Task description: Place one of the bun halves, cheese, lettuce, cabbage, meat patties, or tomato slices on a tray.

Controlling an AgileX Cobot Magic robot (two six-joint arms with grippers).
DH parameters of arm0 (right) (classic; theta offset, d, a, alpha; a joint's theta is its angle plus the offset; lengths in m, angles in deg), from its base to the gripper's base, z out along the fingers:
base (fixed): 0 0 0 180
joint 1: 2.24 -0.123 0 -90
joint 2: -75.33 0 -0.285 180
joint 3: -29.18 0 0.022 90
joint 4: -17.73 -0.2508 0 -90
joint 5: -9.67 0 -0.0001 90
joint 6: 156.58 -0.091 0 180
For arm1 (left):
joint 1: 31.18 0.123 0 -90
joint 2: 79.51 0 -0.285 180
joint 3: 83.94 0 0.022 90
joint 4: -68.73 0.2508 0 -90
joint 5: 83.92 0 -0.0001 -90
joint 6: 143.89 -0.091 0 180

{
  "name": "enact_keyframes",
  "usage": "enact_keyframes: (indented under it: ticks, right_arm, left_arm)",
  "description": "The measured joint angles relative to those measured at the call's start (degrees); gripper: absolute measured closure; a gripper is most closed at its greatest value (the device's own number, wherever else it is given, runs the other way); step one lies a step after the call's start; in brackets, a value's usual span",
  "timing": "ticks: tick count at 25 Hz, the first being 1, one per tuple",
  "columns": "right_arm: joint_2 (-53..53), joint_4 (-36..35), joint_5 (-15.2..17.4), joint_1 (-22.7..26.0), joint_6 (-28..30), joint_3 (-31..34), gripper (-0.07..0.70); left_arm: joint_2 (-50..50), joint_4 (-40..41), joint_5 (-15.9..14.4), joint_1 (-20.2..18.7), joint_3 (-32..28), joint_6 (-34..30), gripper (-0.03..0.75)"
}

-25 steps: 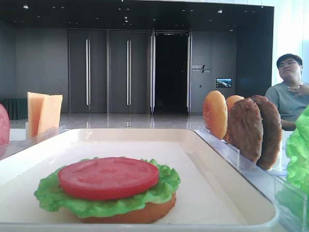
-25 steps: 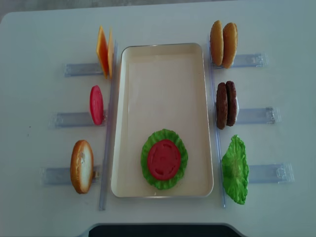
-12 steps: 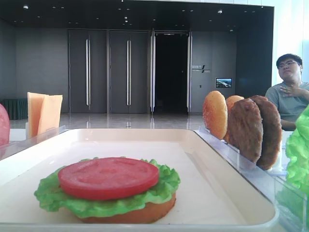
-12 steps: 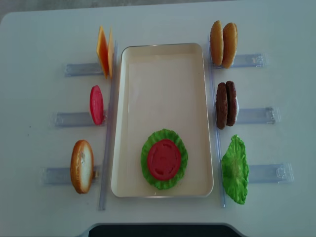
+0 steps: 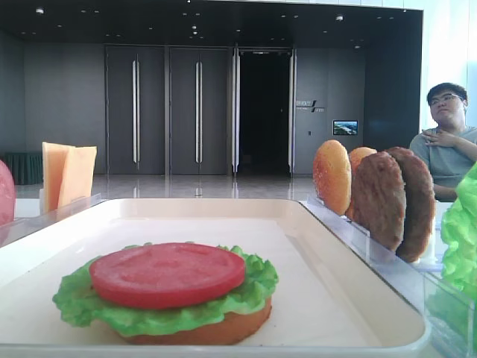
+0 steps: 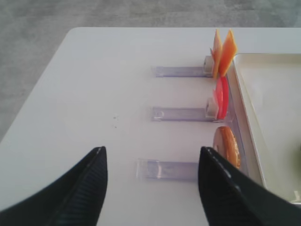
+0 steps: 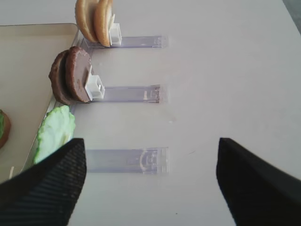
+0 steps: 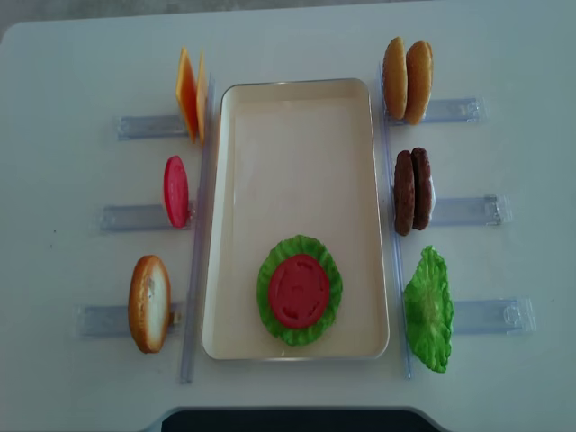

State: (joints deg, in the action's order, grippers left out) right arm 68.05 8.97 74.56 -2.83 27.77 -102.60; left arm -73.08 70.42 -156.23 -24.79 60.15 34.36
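Note:
On the cream tray a tomato slice tops lettuce and a bun half. Left of the tray stand cheese, a tomato slice and a bun half. To its right are two bun halves, two meat patties and lettuce. Cabbage is out of view. My left gripper hangs open over the table left of the near bun half. My right gripper is open above the rack right of the lettuce. Both hold nothing.
Clear plastic racks lie crosswise on both sides of the tray, with a long clear strip along its left rim. The white table's left edge drops to grey floor. A man sits beyond the table at the back right.
Nothing on the table has moved. Only the man in the background has shifted his hand.

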Motion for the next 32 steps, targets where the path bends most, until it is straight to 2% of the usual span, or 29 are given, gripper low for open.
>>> enact_keyframes:
  ticks: [2, 7, 10, 20, 32]
  right_arm:
    - [0.00, 0.00, 0.00, 0.00, 0.00, 0.00, 0.089]
    - [0.00, 0.00, 0.00, 0.00, 0.00, 0.00, 0.089]
    - [0.00, 0.00, 0.00, 0.00, 0.00, 0.00, 0.089]
    - [0.00, 0.00, 0.00, 0.00, 0.00, 0.00, 0.089]
    - [0.00, 0.00, 0.00, 0.00, 0.00, 0.00, 0.089]
  left_arm:
    - [0.00, -0.91, 0.12, 0.00, -1.56, -0.07, 0.252]
    - [0.00, -1.69, 5.40, 0.00, -9.81, -0.13, 0.251]
    - [0.00, -1.69, 6.75, 0.00, -13.81, -0.13, 0.253]
    - [0.00, -1.69, 8.32, 0.00, -14.06, -0.13, 0.363]
    - [0.00, -1.69, 8.37, 0.00, -14.06, -0.36, 0.378]
